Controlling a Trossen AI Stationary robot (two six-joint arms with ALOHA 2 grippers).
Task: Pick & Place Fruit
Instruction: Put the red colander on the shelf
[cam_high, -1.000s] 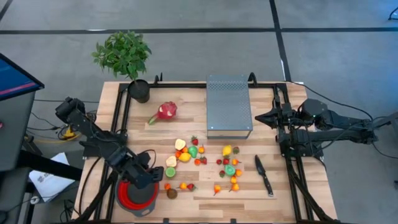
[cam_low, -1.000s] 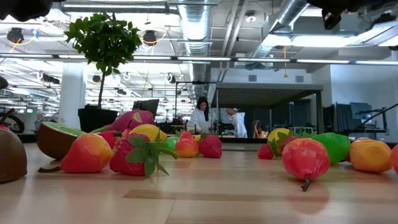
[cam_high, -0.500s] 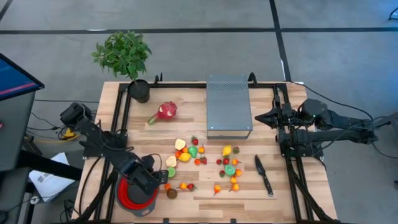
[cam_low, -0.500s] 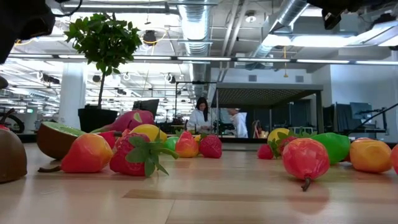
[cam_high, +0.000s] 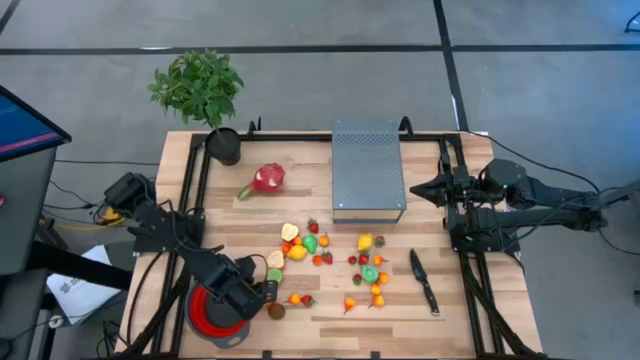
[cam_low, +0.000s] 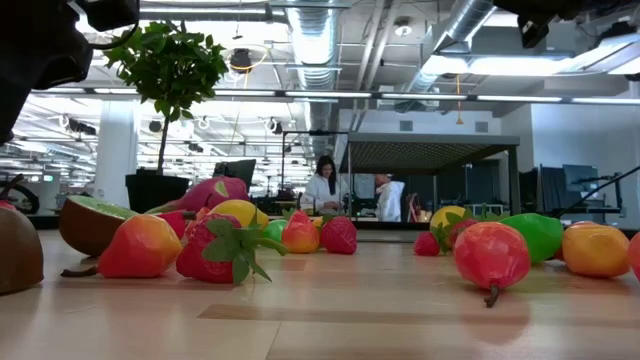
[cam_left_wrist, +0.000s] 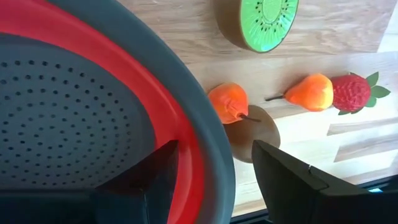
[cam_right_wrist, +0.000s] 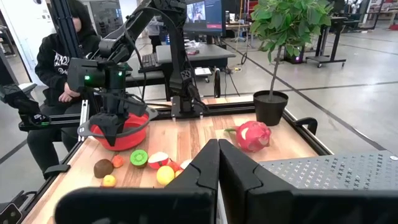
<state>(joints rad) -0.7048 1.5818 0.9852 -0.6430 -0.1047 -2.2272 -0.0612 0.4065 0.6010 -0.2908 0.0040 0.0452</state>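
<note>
Small toy fruits lie scattered mid-table; a pink dragon fruit (cam_high: 266, 179) lies farther back. My left gripper (cam_left_wrist: 214, 149) is open and points down over the right rim (cam_left_wrist: 208, 140) of the red bowl (cam_high: 203, 312). One finger (cam_left_wrist: 146, 183) stands inside the bowl and the other (cam_left_wrist: 289, 177) outside, with no touch that I can see. Just beyond the rim lie an orange fruit (cam_left_wrist: 227, 102), a brown fruit (cam_left_wrist: 260, 134) and a kiwi half (cam_left_wrist: 264, 22). My right gripper (cam_high: 415, 188) waits shut at the table's right side.
A grey metal box (cam_high: 368, 170) stands at the back centre, a potted plant (cam_high: 222, 145) at the back left corner. A black-handled knife (cam_high: 424, 280) lies right of the fruit. A seated person (cam_right_wrist: 56, 68) shows beyond the table's left side.
My left gripper has come down and moved toward the table's right and near edges, from above the bowl's far side to its right rim by the brown fruit. The fruit and the bowl have stayed where they were.
</note>
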